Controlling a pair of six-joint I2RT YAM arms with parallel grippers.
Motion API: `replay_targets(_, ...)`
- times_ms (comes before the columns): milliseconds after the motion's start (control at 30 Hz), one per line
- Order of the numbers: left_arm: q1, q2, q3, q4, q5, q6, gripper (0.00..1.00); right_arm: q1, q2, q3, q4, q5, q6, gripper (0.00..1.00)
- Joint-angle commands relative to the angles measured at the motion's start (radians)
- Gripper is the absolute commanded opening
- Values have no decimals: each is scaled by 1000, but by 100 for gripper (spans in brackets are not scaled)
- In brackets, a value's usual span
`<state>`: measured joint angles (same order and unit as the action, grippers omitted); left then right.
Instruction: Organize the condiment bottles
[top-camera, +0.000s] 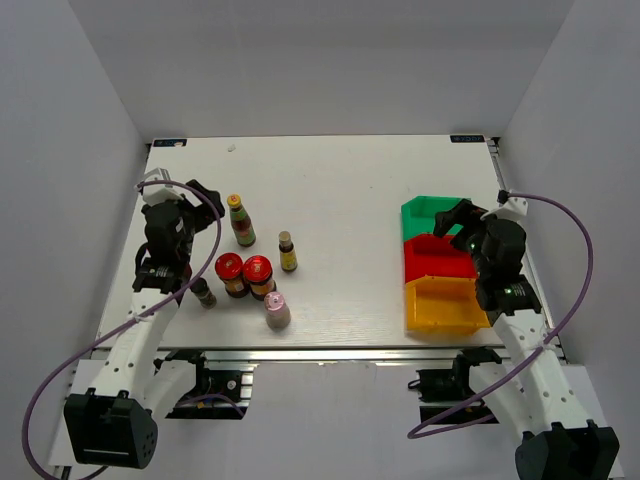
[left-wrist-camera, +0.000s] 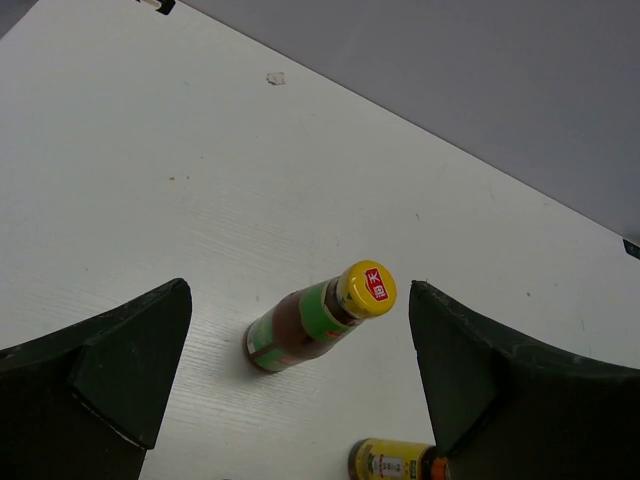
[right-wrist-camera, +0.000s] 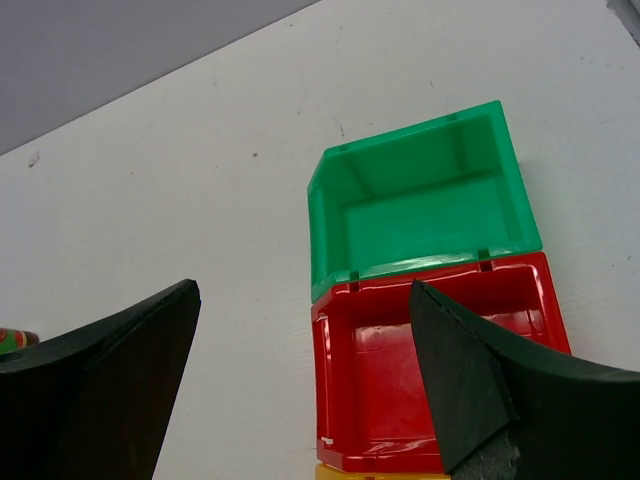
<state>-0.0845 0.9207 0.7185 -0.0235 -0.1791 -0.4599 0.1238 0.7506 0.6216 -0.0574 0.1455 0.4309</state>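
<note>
From above, the white worktop (top-camera: 350, 190) carries the six condiments grouped on its left half. The yellow-capped sauce bottle (top-camera: 240, 222) stands farthest back, with the yellow-labelled brown bottle (top-camera: 288, 253) to its right and nearer. In front of them the two red-lidded jars (top-camera: 229, 270) (top-camera: 258, 272) sit side by side, touching or nearly so. The thin dark bottle (top-camera: 204, 293) stands just left of them, close by the left arm, and the pink-capped pale bottle (top-camera: 277, 312) is nearest the front edge. The left fingers (top-camera: 207, 193) hover spread apart just left of the yellow-capped sauce bottle, gripping nothing. On the right, a green bin (top-camera: 412, 210), a red bin (top-camera: 412, 262) and a yellow bin (top-camera: 415, 310) stand in a touching row, and the right fingers (top-camera: 458, 210) hang over the green and red ones. In the left wrist view the yellow-capped sauce bottle stands upright in line with the gap between the parted fingers, touched by neither, and the yellow-labelled brown bottle peeks in at the bottom edge. In the right wrist view the fingers are parted and empty above the green and red bins.
</note>
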Motion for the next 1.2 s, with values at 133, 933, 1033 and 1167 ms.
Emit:
replay_targets(133,2,85,33,8,281,128,98,-4,18,47,8,-89,-50,89)
replay_targets(933,-77,409,203,-23,208,349,75,-4,167,115,-130,-173,-149,89)
replay_targets(1033,-78,420,205,-20,199,348,68,-3,176,113,-130,-169,-149,89)
replay_targets(1167,-90,405,182,17,193,349,67,-4,185,115,-125,-188,-159,89)
